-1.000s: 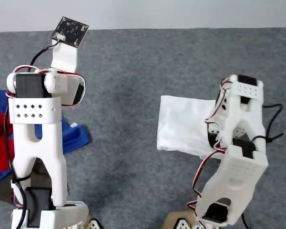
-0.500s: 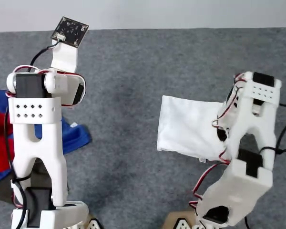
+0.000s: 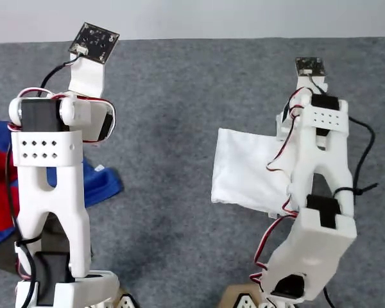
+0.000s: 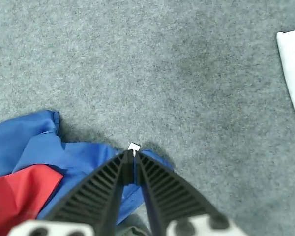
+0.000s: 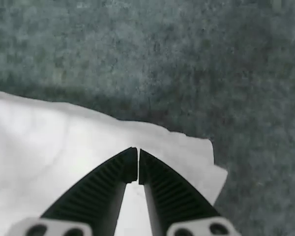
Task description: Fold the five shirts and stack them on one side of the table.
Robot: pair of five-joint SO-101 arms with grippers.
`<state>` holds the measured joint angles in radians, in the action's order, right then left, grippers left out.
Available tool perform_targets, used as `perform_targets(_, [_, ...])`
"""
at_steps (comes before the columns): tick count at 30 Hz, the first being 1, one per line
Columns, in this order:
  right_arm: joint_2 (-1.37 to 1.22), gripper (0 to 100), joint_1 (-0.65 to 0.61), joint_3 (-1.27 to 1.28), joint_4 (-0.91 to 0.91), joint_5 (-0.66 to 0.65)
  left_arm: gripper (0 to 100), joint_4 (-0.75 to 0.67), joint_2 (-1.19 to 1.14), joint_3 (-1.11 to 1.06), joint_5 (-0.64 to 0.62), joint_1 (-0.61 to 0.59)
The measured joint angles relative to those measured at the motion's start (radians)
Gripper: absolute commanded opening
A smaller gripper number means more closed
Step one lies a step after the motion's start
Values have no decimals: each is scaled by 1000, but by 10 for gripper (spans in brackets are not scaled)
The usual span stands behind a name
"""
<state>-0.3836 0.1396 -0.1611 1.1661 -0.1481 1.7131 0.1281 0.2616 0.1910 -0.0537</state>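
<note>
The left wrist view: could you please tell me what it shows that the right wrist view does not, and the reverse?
Left wrist view's own: the blue shirt with a small white tag, a red shirt overlapping it, and the left gripper, shut, above the blue shirt's edge.
Right wrist view's own: the right gripper, shut, above the white shirt near one of its corners.
Shared: the grey table and the white shirt, which is just an edge in the left wrist view.
</note>
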Motion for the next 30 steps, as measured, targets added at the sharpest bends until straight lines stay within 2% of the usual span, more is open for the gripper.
perform_targets(9, [-138,11,46,0,-163,0,8,0,0,0,0,0])
perform_targets(22, [38,10,49,-91,143,0,8,0,0,0,0,0])
perform_targets(25, [29,10,81,-91,144,0,8,0,0,0,0,0])
perform_targets(30, [-133,10,160,-92,9,-23,8,0,0,0,0,0])
